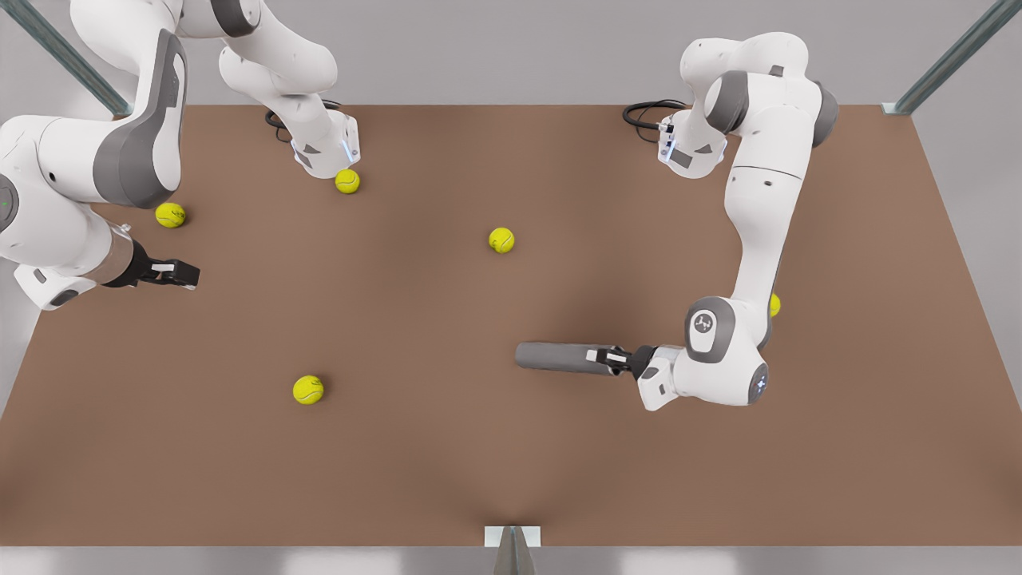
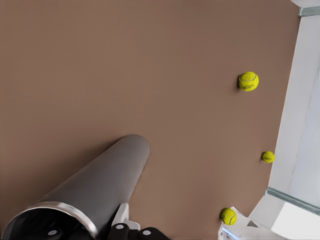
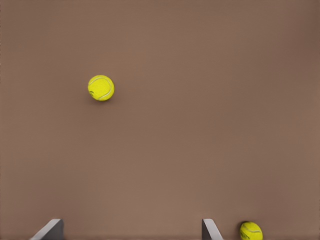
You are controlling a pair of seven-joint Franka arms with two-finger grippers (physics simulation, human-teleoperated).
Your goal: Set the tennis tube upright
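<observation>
While the tennis tube (image 1: 559,357) is clamped horizontally at its rim end by the left gripper (image 1: 613,357), tilting upright is called for next; the right gripper (image 1: 180,274) waits, fingers (image 3: 212,230) apart.

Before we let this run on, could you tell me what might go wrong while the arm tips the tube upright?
1. The left gripper grips the tennis tube at its silver-rimmed end, so the long grey body hangs out sideways and could twist or slip in the fingers.
2. A tennis ball sits close behind that arm and might get knocked.
3. The right gripper waits open far across the table, too distant to steady the tube.
</observation>
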